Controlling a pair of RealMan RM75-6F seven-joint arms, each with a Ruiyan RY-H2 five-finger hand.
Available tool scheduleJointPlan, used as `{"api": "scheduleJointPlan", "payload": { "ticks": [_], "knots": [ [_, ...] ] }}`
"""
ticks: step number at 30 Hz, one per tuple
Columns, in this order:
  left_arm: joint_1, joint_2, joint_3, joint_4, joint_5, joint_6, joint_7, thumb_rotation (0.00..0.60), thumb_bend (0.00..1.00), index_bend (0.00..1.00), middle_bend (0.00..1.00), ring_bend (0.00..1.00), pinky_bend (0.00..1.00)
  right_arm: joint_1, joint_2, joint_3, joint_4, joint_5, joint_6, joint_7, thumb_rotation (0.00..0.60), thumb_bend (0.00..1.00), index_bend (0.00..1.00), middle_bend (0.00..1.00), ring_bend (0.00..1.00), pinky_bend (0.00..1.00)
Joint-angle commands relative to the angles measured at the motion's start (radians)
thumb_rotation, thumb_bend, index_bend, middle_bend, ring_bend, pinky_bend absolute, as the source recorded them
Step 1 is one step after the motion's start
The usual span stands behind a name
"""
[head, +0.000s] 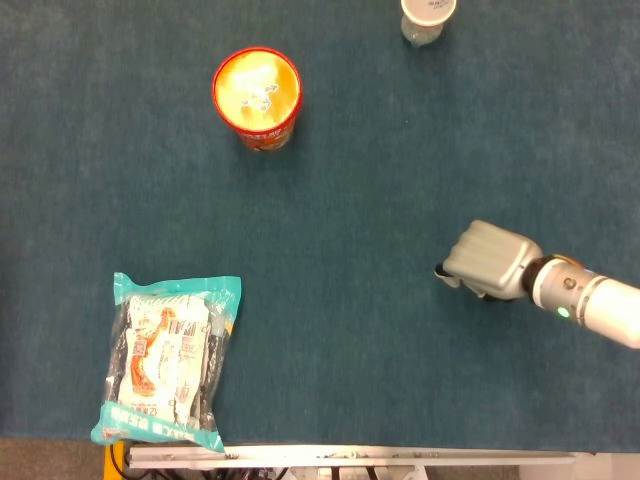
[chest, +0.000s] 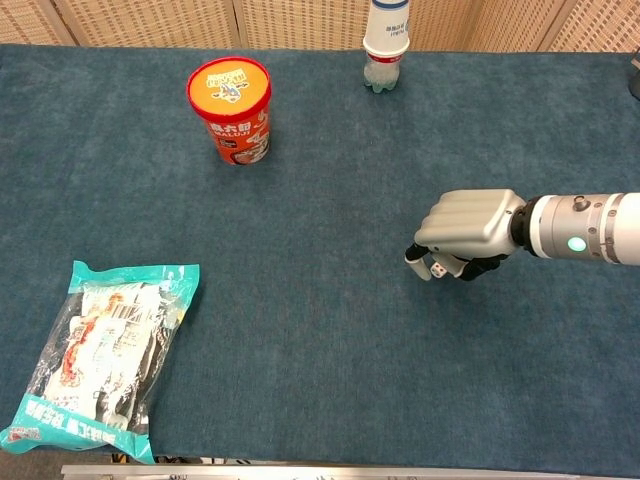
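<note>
My right hand (chest: 467, 228) hangs knuckles-up over the small white die (chest: 437, 268), fingers (chest: 417, 262) curled down around it and seemingly pinching it just above the blue counter (chest: 320, 200). My left hand is out of sight.

light: even, bright | shadows: faint | glare: none | focus: sharp, slight grain

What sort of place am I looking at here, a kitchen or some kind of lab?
Most likely a robot test bench. A table covered in blue cloth holds a few spaced-out props: a noodle cup, a snack bag and a bottle. The right hand closes around a small die. Woven panels stand behind.
</note>
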Motion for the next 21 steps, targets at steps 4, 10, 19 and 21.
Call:
{"api": "scheduleJointPlan", "payload": {
  "ticks": [4, 10, 19, 21],
  "knots": [
    [0.000, 0.000, 0.001, 0.000, 0.001, -0.002, 0.001, 0.600, 0.58, 0.41, 0.28, 0.21, 0.36, 0.010, -0.006, -0.014, 0.008, 0.021, 0.012, -0.012, 0.600, 1.00, 0.42, 0.88, 0.82, 0.79],
    [0.000, 0.000, -0.001, 0.001, -0.002, -0.004, -0.002, 0.600, 0.58, 0.41, 0.28, 0.21, 0.36, 0.018, -0.010, -0.029, 0.014, 0.042, 0.024, -0.019, 0.600, 1.00, 0.42, 0.88, 0.82, 0.79],
    [0.000, 0.000, -0.001, 0.000, -0.002, -0.005, 0.000, 0.600, 0.58, 0.41, 0.28, 0.21, 0.36, 0.031, -0.015, -0.047, 0.022, 0.069, 0.037, -0.028, 0.600, 1.00, 0.42, 0.88, 0.82, 0.79],
    [0.000, 0.001, -0.001, 0.000, -0.002, -0.006, -0.002, 0.600, 0.58, 0.41, 0.28, 0.21, 0.36, 0.032, -0.012, -0.050, 0.020, 0.073, 0.042, -0.027, 0.600, 1.00, 0.42, 0.88, 0.82, 0.79]
  ]
}}
